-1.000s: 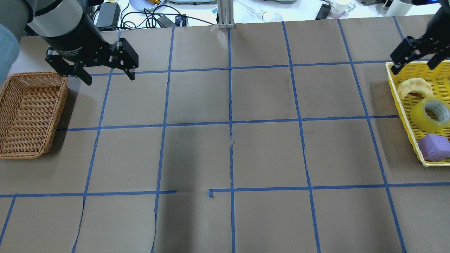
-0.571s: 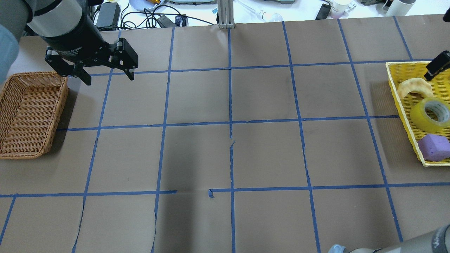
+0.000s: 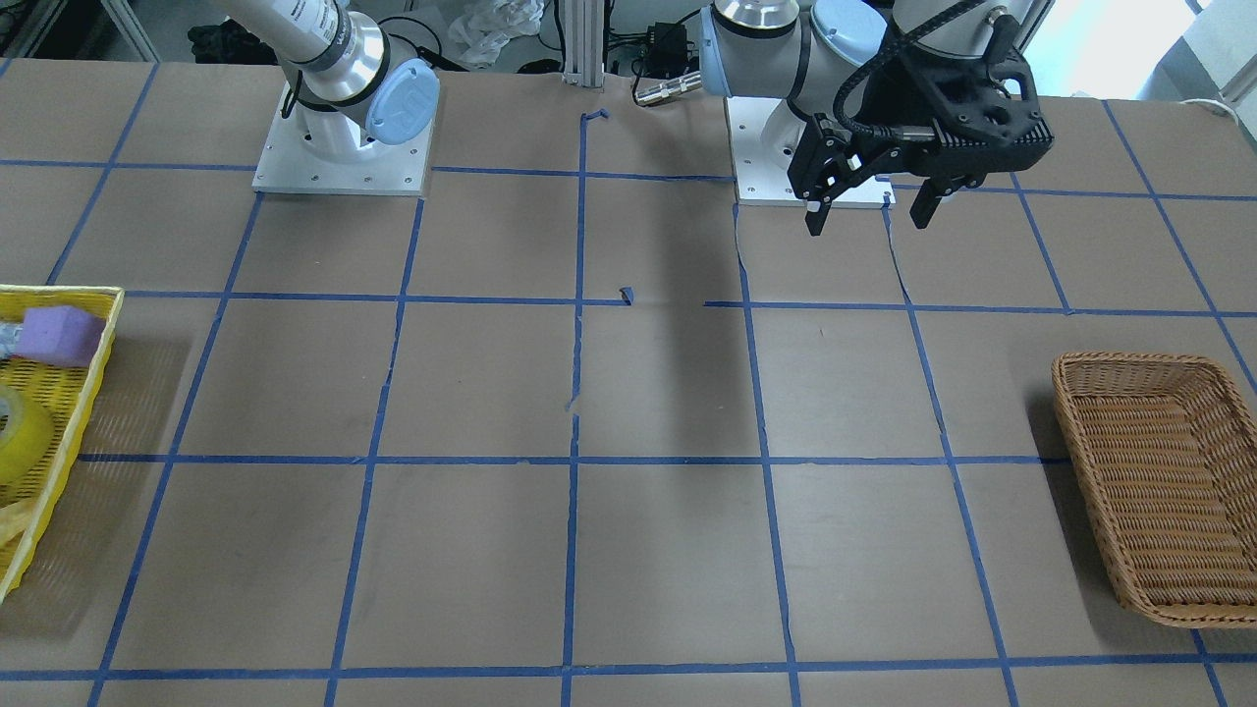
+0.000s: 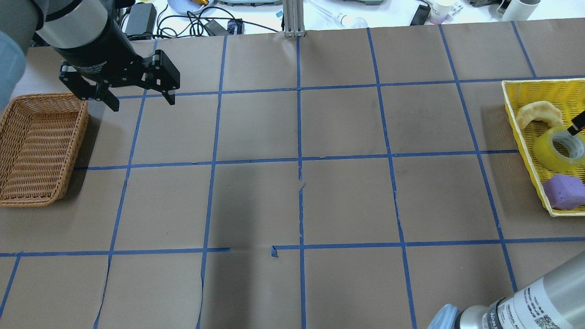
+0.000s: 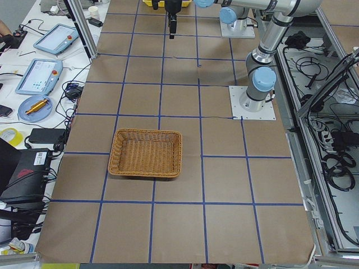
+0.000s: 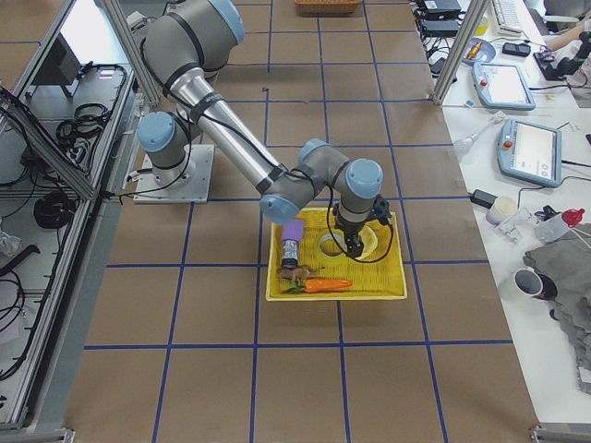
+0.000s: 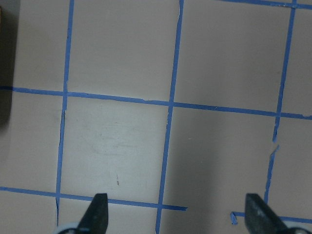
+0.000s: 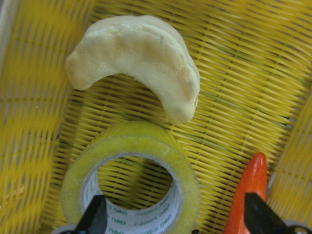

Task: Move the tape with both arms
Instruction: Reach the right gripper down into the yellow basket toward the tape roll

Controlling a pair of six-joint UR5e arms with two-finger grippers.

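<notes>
My right fingers have swung in over the yellow tray and now hang spread apart above the tape, grasping nothing. The tape lies flat in the tray. My left fingers wait, spread, beside the basket. Pickup comes next, I judge.

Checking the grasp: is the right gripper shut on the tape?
No, the right gripper stands wide open over the tape in the yellow tray.

Bright, even light comes from above. A soft, wide shadow band crosses the desk at lower centre of the overhead view. At the lower edge of its wrist view, the right pincer looks blurred.
</notes>
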